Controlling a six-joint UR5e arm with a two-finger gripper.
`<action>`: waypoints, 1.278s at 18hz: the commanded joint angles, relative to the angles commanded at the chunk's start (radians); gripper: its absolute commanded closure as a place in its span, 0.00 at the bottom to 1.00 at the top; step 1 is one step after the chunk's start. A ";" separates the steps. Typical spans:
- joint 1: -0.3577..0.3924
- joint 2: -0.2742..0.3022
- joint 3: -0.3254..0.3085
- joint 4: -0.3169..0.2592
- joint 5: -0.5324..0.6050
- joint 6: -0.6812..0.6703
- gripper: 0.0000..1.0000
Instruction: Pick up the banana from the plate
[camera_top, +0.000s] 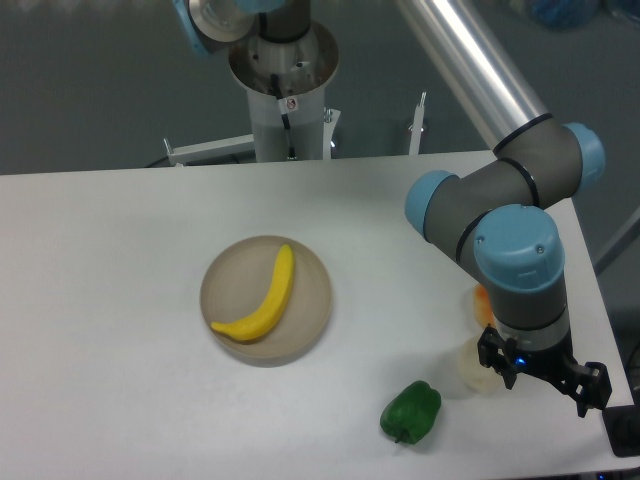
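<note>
The bright yellow banana (264, 301) lies curved across the round beige plate (310, 320), running from the plate's upper right to its lower left. The plate sits left of the table's middle. My gripper (545, 375) hangs far to the right near the table's front right corner, well apart from the plate. It points down under the blue-capped wrist, with its fingertips in view. Only black parts of it show, and the jaws stand wide open with nothing between them.
A green pepper (411, 411) lies near the front edge, between plate and gripper. A pale yellowish object (474, 369) sits just left of the gripper, and an orange item (482, 300) peeks out behind the wrist. The arm's base column (288, 90) stands at the back.
</note>
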 joint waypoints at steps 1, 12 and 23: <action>0.000 0.000 0.000 0.000 0.000 0.000 0.00; 0.002 0.008 -0.017 -0.002 -0.014 -0.048 0.00; 0.017 0.138 -0.208 -0.015 -0.011 -0.052 0.00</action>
